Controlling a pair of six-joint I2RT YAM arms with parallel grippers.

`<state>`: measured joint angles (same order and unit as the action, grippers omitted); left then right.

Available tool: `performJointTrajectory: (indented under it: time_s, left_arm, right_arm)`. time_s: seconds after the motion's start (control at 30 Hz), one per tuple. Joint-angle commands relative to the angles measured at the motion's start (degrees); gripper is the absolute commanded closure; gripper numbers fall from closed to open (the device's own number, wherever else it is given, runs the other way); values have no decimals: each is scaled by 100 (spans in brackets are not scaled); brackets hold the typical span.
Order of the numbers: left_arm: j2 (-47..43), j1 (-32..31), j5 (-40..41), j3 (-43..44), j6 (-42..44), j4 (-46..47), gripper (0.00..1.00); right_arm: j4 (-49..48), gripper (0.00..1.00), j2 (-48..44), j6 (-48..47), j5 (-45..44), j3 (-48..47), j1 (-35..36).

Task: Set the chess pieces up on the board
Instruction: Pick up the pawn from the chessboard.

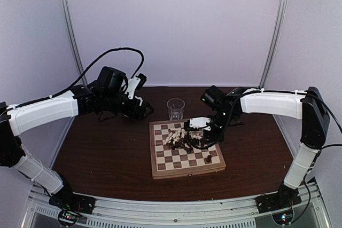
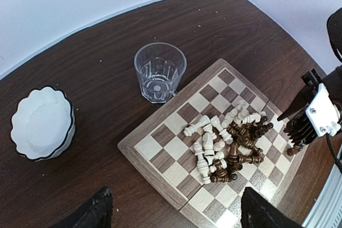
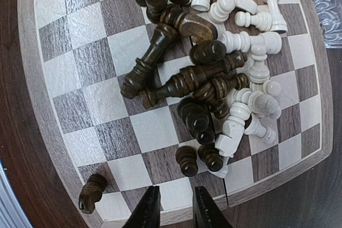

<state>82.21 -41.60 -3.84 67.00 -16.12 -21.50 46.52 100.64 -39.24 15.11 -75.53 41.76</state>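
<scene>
The board [image 1: 184, 173] lies mid-table with its pieces heaped in the middle, cream-white ones [image 2: 209, 143] to the left and dark ones [image 2: 243, 145] to the right, most lying on their sides. In the right wrist view the dark heap [image 3: 181, 73] and the white heap [image 3: 251, 57] overlap, two dark pawns [image 3: 187, 160] stand near the board's edge, and a dark knight [image 3: 92, 192] stands apart near a corner. My right gripper [image 3: 172, 211] hovers over the board's edge squares, jaws a little apart and empty. My left gripper [image 2: 176, 222] is wide open and empty, above the table left of the board [image 2: 144, 166].
A clear drinking glass [image 2: 159, 72] stands on the dark tabletop just behind the board, also in the top view [image 1: 175, 108]. A white scalloped bowl [image 2: 41, 123] sits to the left of the glass. White walls enclose the table.
</scene>
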Motion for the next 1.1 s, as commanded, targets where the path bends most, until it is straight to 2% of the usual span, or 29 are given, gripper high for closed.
performJointTrajectory:
  time_s: [0.0,0.83,1.07]
  left_arm:
    - [-35,12,-63,181,4,58,18]
    - [-113,12,-115,182,7,61,18]
    - [-101,12,-133,182,4,64,18]
  right_arm:
    - [114,77,163,-19,-152,-146,2]
    - [42,75,719,31,-216,-421,6]
    - [100,89,593,40,-122,-435,2]
